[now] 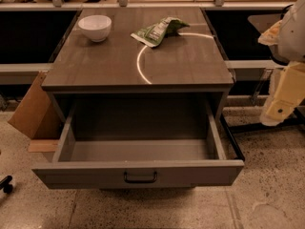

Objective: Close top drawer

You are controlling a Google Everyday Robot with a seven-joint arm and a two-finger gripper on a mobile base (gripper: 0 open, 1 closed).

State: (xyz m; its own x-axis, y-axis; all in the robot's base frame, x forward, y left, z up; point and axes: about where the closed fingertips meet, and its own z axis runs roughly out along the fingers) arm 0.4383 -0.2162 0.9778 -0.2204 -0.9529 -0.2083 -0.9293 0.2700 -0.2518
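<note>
The top drawer (pixel 86 173) of a grey cabinet stands pulled far out toward me, below the middle of the view. Its flat front panel carries a dark bar handle (pixel 140 177) at its centre. The inside of the drawer (pixel 138 149) is bare. My gripper (pixel 281 104) hangs at the right edge of the view, pale yellow under the white arm (pixel 293 27). It is to the right of the cabinet and apart from the drawer, roughly level with the cabinet's top edge. No lower drawers show.
On the cabinet top (pixel 181 61) sit a white bowl (pixel 95 27) at the back left and a green snack bag (pixel 158 31) at the back middle. A cardboard box (pixel 31 111) leans against the cabinet's left side. A speckled floor (pixel 267 185) lies around.
</note>
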